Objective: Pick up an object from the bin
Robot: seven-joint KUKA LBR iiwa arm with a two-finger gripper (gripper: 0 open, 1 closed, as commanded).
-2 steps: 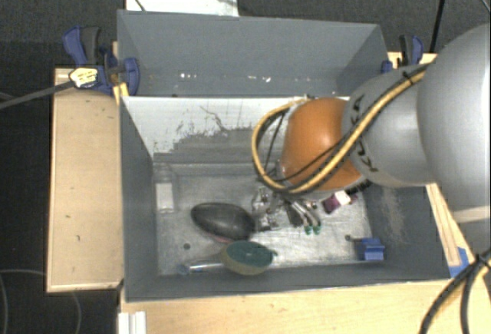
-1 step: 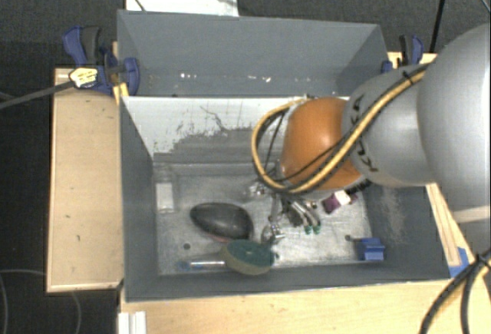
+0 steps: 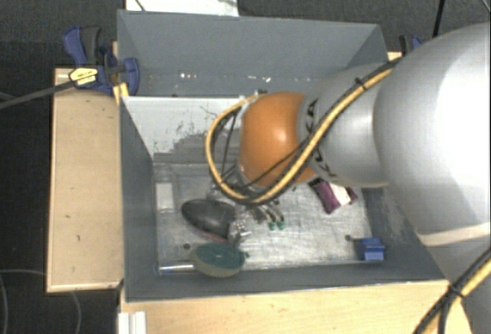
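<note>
Progress is sitting at the reach-in stage: as far as the view is showing, nothing is being carried and nothing is raised off the floor of the grey bin. The arm is lying across the bin from 3 o'clock, with its orange wrist cover hanging over the middle. The hand is sitting low beneath that cover, right at the 3 o'clock end of a dark grey oval thing (a computer mouse or a smooth pebble, I am not managing to say which). That oval is lying flat on the floor toward 9 o'clock.

The cover and the looping cables are hiding the hand, so I cannot tell whether it is apart or together, nor whether it is touching the oval or only sitting just beside it.

A teal round disc is lying near 7 o'clock, just beside the oval. Small green bits are resting just at the hand's 3 o'clock side. A purple-and-white thing is lying at 2 o'clock against the arm, and a blue block is sitting well apart in the 4 o'clock corner.

Judging from this, the descent is looking finished or nearly so. A sure grip, the lift and the clearing of the rim are all remaining.
</note>
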